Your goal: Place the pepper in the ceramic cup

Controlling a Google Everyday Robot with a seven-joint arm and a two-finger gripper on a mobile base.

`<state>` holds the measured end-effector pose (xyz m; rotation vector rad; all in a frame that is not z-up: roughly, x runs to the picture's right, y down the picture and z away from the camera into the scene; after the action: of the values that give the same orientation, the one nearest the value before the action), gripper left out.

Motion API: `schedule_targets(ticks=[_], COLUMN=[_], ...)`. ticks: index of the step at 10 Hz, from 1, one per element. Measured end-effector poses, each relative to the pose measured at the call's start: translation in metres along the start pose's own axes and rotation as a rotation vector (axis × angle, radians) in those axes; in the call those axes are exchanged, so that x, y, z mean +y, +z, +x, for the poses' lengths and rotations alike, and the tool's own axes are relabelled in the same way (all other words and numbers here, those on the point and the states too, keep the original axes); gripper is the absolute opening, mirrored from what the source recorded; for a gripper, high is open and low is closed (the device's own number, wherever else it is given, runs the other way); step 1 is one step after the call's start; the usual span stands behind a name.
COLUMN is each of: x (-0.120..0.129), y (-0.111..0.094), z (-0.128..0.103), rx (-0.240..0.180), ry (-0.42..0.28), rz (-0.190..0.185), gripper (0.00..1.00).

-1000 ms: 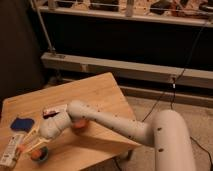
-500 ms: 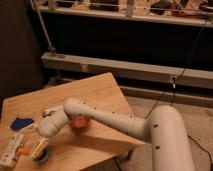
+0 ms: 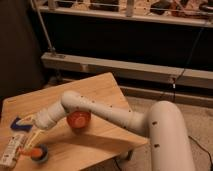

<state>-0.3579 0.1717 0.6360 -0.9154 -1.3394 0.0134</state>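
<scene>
The ceramic cup [image 3: 41, 154], small, low and blue, stands near the front left edge of the wooden table [image 3: 95, 90]. The pepper [image 3: 33, 150], a small orange-red piece, sits at the cup's left rim, partly inside it. My gripper [image 3: 30, 139] is at the end of the white arm, just above and to the left of the cup. I cannot tell whether it touches the pepper.
An orange bowl [image 3: 78, 120] stands mid-table, right below the arm's forearm. A flat dark-blue piece [image 3: 18, 124] lies at the left, and a white packet [image 3: 12, 151] lies by the left front edge. A dark shelf unit [image 3: 125, 40] runs behind the table.
The arm has swung a little to the left, uncovering the orange bowl. The gripper has moved back off the blue cup, and the pepper now shows at the cup's rim.
</scene>
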Motion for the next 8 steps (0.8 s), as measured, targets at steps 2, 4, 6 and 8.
schedule_targets(ticks=[2,4,6,8], x=[-0.028,-0.044,-0.050,-0.051], y=[-0.030,-0.053,-0.065,-0.066], z=[0.011,0.021,0.017,0.007], rx=[0.161,0.342,0.501,0.640], ry=[0.053,0.103,0.131,0.162], rz=[0.097,0.186,0.263,0.335], gripper=[0.80,0.80,0.80,0.80])
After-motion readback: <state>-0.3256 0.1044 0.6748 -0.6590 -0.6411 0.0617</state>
